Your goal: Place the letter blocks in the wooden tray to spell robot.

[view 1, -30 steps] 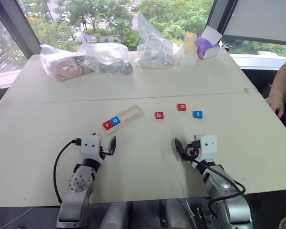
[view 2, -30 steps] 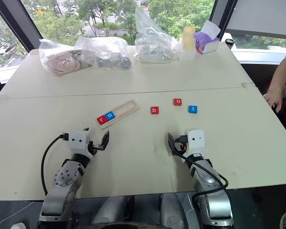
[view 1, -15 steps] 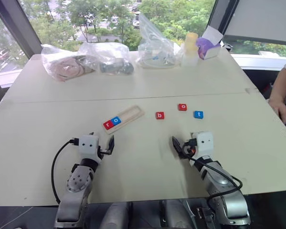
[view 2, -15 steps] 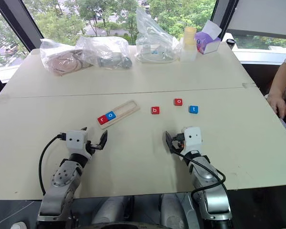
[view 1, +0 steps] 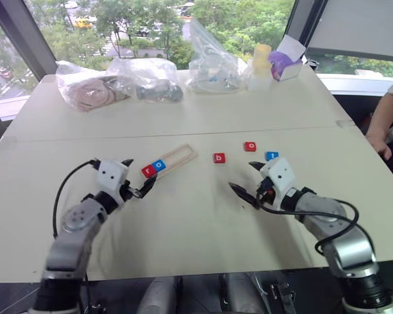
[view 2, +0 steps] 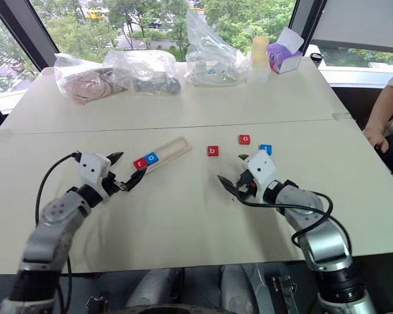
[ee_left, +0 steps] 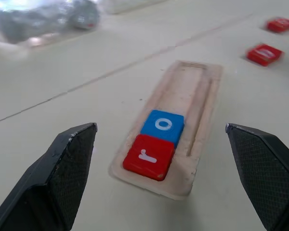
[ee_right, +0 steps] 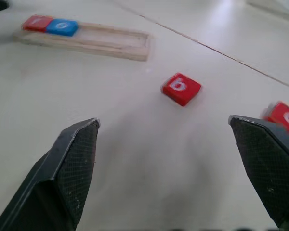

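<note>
Both our hands have lifted and swung inward since a second ago, and now they're angled toward the middle of the counter [view 1: 203, 118]. Our left hand [view 1: 136, 178] hovers just near-left of the wooden tray [view 1: 177, 157], fingers spread wide, holding nothing. That tray lies slanted on the counter, and at its near-left end sit two letter blocks side by side: the red r [ee_left: 149, 156] at the very end, the blue o [ee_left: 162, 126] touching it, the rest of the slot bare. Over on the right, our right hand [view 1: 247, 181] is wide open too, empty, pointing left across the counter. Loose on the counter right of the tray: the red b [view 1: 219, 157], then the red o [view 1: 249, 146] a little farther back, and the blue t [view 1: 270, 156], partly hidden behind our right hand. Plastic bags [view 1: 118, 82] line the far edge. A person's hand [view 1: 378, 140] rests at the right edge.
</note>
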`<action>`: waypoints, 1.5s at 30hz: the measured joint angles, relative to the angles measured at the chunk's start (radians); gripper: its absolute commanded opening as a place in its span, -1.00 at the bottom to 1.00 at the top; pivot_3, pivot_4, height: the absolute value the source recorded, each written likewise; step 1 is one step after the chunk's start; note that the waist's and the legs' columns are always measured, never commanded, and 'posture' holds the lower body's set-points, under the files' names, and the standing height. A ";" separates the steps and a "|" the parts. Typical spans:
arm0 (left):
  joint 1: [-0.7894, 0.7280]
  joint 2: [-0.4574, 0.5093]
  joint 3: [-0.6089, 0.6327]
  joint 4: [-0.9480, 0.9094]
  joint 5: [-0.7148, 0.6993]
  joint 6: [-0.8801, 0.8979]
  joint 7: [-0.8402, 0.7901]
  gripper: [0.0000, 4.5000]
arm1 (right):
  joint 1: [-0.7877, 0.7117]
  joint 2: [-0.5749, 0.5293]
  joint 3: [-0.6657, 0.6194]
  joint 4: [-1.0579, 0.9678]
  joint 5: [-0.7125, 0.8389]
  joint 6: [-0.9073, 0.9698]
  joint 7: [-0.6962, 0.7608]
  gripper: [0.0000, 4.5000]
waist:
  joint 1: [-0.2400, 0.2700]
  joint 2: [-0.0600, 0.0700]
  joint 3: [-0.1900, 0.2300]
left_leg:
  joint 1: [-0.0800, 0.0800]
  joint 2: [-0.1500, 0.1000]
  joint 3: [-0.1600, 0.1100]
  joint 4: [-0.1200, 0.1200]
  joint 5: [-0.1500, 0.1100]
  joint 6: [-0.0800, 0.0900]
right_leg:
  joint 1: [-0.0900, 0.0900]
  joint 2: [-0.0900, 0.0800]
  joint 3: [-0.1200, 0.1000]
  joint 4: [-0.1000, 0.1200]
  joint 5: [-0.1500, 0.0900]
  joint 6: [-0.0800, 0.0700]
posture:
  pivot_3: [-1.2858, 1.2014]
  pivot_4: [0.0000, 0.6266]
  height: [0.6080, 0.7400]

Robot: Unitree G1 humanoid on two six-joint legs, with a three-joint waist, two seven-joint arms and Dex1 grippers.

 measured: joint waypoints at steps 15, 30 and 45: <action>-0.346 0.156 -0.109 0.584 0.020 -0.132 -0.535 1.00 | -0.085 0.001 0.073 -0.043 0.009 0.039 0.037 0.97 | 0.001 -0.003 0.002 | -0.002 -0.001 0.000 0.000 0.000 0.000 | -0.003 -0.001 0.000 0.001 0.001 0.001 | 0.03 -0.52 1.00; -0.473 0.073 -0.131 0.843 0.116 -0.301 -0.560 1.00 | -0.064 0.012 0.076 -0.079 0.008 0.065 0.006 0.97 | 0.001 -0.003 0.002 | -0.002 -0.001 0.000 0.001 0.000 0.000 | -0.004 -0.001 0.001 0.004 0.001 0.002 | 0.03 -0.52 1.00; -0.540 0.033 -0.141 0.970 0.168 -0.382 -0.529 1.00 | -0.059 0.013 0.076 -0.109 0.007 0.085 -0.017 0.97 | 0.002 -0.003 0.001 | 0.001 -0.001 0.000 0.002 0.000 0.000 | 0.000 -0.001 0.000 0.005 0.001 0.002 | 0.03 -0.52 1.00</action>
